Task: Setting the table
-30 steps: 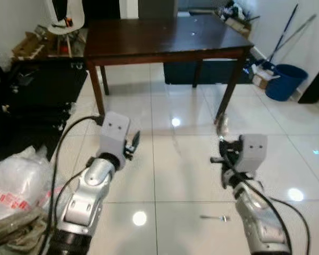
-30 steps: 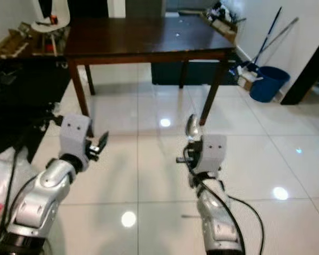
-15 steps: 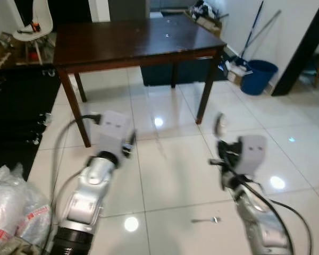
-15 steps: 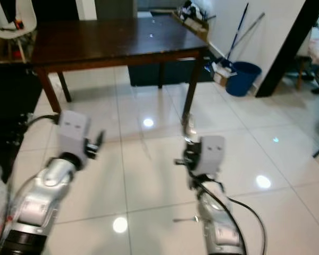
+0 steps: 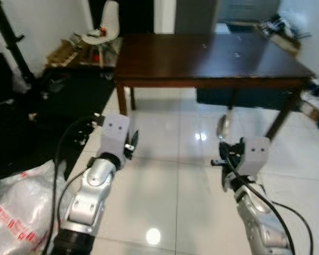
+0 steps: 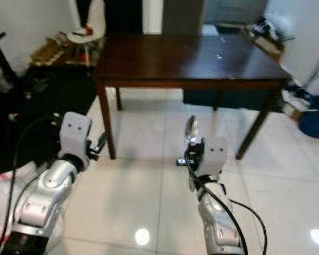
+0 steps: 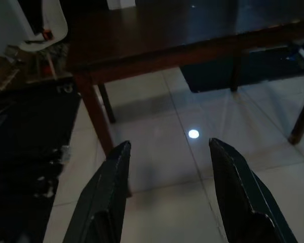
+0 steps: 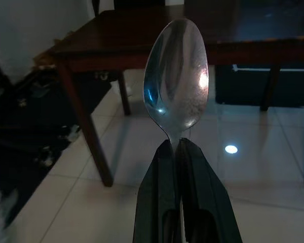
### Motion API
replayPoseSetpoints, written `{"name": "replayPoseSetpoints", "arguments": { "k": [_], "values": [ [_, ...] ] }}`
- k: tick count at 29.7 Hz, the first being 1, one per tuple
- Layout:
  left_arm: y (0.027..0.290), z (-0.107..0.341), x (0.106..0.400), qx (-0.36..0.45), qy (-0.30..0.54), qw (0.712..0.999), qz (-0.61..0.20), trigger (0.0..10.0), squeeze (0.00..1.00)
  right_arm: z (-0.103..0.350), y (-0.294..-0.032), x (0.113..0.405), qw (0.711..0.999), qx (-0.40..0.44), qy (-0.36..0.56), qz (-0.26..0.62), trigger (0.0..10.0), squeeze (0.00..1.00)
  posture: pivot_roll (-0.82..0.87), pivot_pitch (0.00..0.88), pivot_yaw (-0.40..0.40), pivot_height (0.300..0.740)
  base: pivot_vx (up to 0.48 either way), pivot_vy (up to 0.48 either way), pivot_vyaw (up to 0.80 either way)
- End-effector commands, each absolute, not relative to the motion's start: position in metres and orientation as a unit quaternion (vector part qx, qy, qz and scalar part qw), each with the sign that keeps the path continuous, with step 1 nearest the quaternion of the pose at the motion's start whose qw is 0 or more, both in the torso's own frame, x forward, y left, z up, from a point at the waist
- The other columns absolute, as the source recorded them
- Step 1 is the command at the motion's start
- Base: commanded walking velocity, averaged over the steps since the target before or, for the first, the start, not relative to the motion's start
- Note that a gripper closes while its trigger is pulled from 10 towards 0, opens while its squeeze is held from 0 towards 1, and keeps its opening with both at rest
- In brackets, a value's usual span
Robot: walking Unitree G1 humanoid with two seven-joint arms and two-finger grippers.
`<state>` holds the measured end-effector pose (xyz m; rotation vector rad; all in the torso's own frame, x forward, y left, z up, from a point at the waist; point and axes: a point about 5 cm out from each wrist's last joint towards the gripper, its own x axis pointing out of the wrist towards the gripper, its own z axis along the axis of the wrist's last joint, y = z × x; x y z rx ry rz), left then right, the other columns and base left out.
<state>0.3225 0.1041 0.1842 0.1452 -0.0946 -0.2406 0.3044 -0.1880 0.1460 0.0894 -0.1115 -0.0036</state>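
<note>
A dark wooden table [image 5: 212, 58] stands ahead of me on the white tiled floor. My right gripper [image 8: 175, 148] is shut on the handle of a metal spoon [image 8: 176, 76], whose bowl points up toward the table; the spoon [image 6: 191, 127] shows above the right wrist. My left gripper [image 7: 167, 152] is open with nothing between its fingers, held at about the same height in front of the table's near left leg [image 6: 105, 122].
A white chair [image 5: 101, 32] and cardboard clutter stand at the far left. A black mat lies left of the table. A plastic bag [image 5: 16, 207] lies on the floor at my left. A blue bin [image 6: 313, 122] is at the right.
The camera has swung left, so the table now sits more centred and right. The fork on the floor has left the picture. Both grippers have moved along with the camera; the spoon stays held.
</note>
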Motion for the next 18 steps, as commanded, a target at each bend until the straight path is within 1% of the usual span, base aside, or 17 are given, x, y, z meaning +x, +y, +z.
{"name": "replayPoseSetpoints", "arguments": {
  "k": [1, 18],
  "values": [
    [0.1113, 0.1792, 0.3219, 0.075, -0.039, 0.99, -0.113, 10.0, 0.0, 0.1533, -0.1877, 0.3053, 0.996, 0.053, -0.077, -0.007, 10.0, 0.0, -0.08, 0.0, 0.057, 0.74, 0.472, 0.0, 0.0],
    [0.1032, 0.1804, 0.3232, 0.073, -0.043, 0.988, -0.127, 10.0, 0.0, 0.1575, -0.1966, 0.306, 0.993, 0.061, -0.09, -0.038, 10.0, 0.0, -0.08, 0.0, 0.065, 0.74, 0.472, 0.0, 0.0]
  ]
}}
